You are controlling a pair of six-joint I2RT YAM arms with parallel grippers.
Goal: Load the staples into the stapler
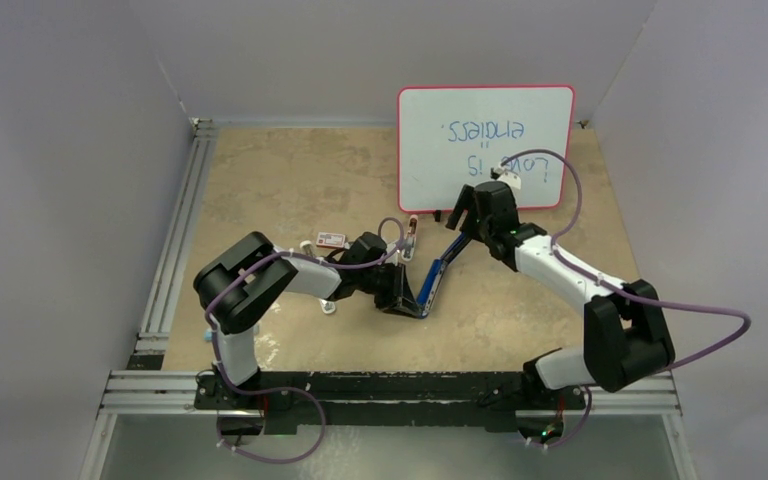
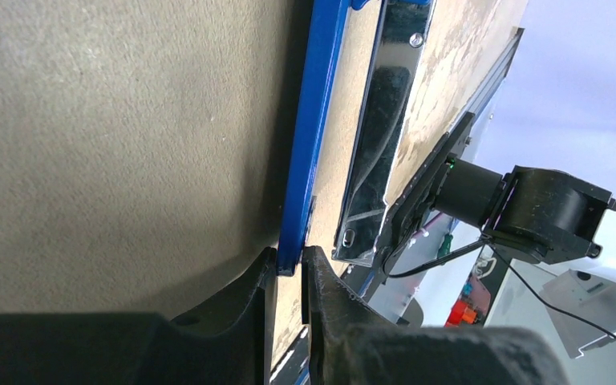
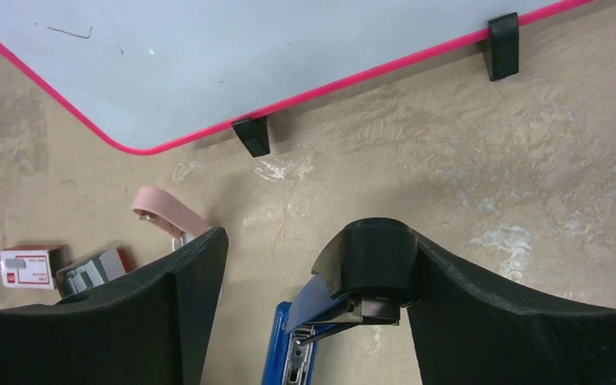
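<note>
The stapler [image 1: 438, 275] stands open in a V on the table, blue top swung up. My left gripper [image 1: 400, 292] is shut on its lower end; in the left wrist view the fingers [image 2: 265, 277] pinch the blue edge [image 2: 313, 120] beside the shiny metal channel [image 2: 377, 136]. My right gripper [image 1: 465, 218] is open over the raised end. In the right wrist view the gripper [image 3: 289, 241] is wide open and the stapler's tip [image 3: 333, 301] lies against the right finger [image 3: 373, 257]. The grey staples [image 3: 88, 274] lie beside the red-and-white box [image 3: 26, 267].
A pink-framed whiteboard [image 1: 485, 145] stands on black feet just behind the right gripper, also in the right wrist view [image 3: 208, 56]. A small pink piece [image 3: 168, 210] lies left of the right gripper. The red-and-white box [image 1: 330, 239] sits behind the left arm. Grey walls surround the table.
</note>
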